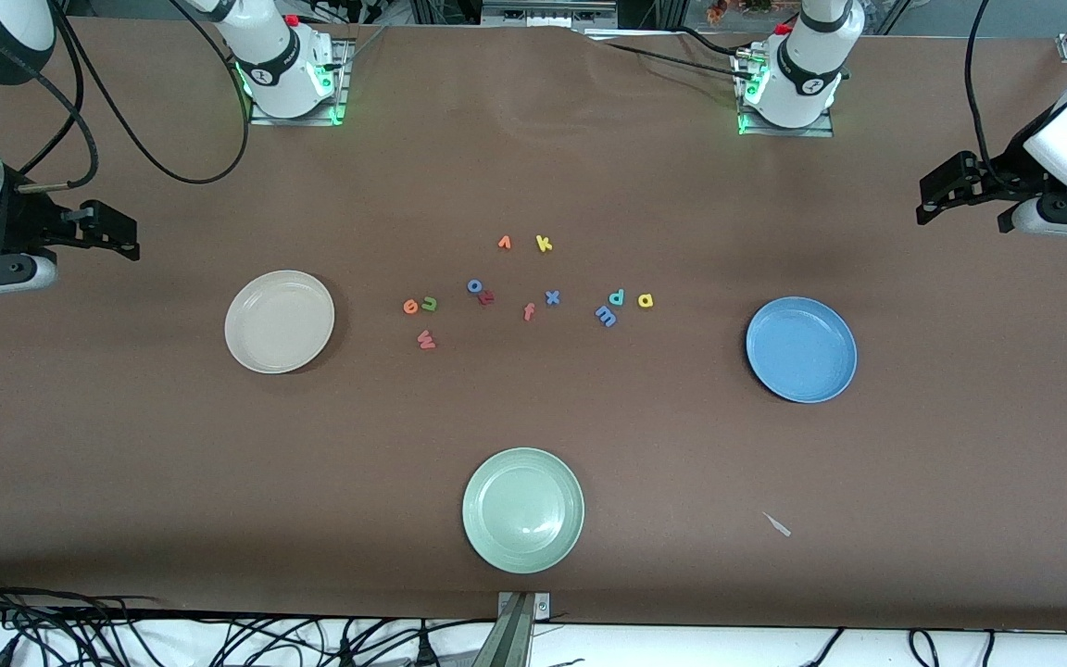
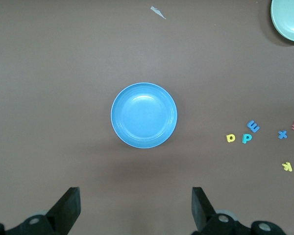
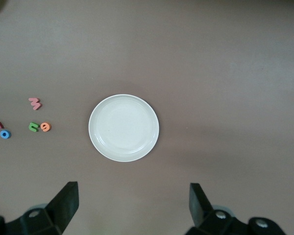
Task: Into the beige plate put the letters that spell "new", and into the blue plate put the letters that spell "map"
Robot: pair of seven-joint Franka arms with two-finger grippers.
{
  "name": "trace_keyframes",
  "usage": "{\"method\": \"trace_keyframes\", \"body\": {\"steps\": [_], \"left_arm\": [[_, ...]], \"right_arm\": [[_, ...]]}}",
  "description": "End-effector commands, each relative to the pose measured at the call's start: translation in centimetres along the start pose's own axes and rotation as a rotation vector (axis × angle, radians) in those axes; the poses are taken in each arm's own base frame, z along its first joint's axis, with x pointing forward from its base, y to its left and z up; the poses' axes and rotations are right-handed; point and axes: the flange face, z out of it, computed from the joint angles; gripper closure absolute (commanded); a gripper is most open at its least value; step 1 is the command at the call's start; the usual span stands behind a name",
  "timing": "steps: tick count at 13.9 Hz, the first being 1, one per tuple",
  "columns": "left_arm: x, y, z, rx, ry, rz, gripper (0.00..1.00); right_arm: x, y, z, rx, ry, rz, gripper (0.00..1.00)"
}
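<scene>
Both arms wait with fingers spread, the left gripper (image 2: pixel 135 208) high over the bare blue plate (image 1: pixel 801 349), the right gripper (image 3: pixel 133 205) over the bare beige plate (image 1: pixel 279 320), all letters (image 1: pixel 528 292) lying on the table between the plates.

A pale green plate (image 1: pixel 522 509), yellow k (image 1: pixel 544 244), blue x (image 1: pixel 552 297) and salmon f (image 1: pixel 528 312) lie on the brown table (image 1: pixel 126 445).

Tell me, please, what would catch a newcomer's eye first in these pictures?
Three plates ring the brown table: the beige plate toward the right arm's end, the blue plate toward the left arm's end, and a pale green plate nearest the front camera. Between the beige and blue ones lies a scatter of tiny coloured foam letters.
</scene>
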Motion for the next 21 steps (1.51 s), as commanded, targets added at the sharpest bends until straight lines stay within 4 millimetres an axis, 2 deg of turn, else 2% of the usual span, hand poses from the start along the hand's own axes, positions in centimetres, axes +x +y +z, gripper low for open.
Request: {"method": "trace_keyframes", "body": {"steps": [1, 21], "left_arm": [[0.21, 0.01, -0.52, -0.011, -0.003, 0.003, 0.00], [0.01, -0.13, -0.01, -0.015, -0.038, 0.007, 0.00]], "right_arm": [[0.05, 0.13, -0.56, -0.015, 0.013, 0.006, 0.00], [0.42, 0.23, -0.70, -0.016, 0.039, 0.007, 0.00]]}}
